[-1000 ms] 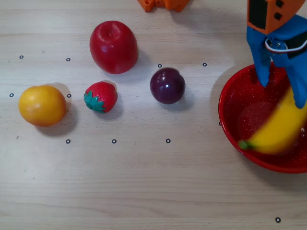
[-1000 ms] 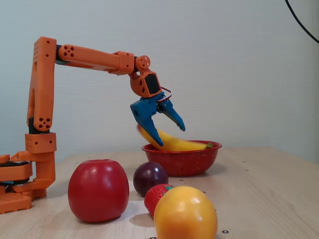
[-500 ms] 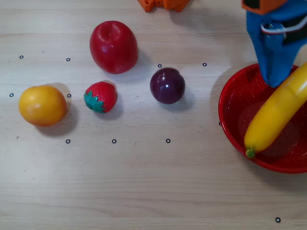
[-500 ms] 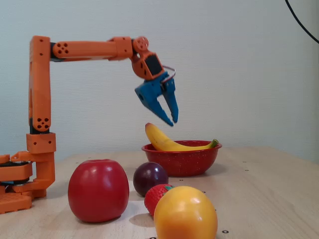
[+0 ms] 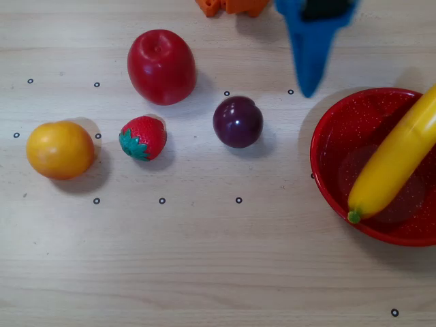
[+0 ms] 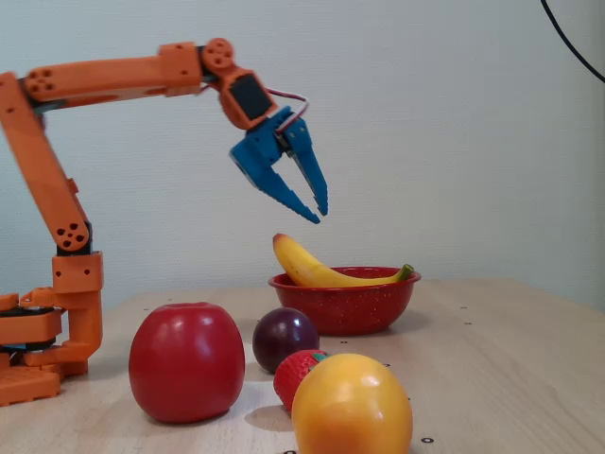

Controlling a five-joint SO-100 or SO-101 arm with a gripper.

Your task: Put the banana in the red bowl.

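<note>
From my overhead view: long curved glossy yellow plastic banana (image 5: 395, 160) lies diagonally in the large round speckled red bowl (image 5: 334, 177) at right, green stem tip on the bowl's lower rim, upper end running off the right edge. Blue two-finger gripper (image 5: 310, 87) points down from the top edge, just left of the bowl, holding nothing; I can't tell its jaw gap. On the wooden table (image 5: 204, 259): red apple (image 5: 161, 66), dark purple plum (image 5: 238, 121), red strawberry (image 5: 144, 137), round orange-yellow fruit (image 5: 60, 149).
</note>
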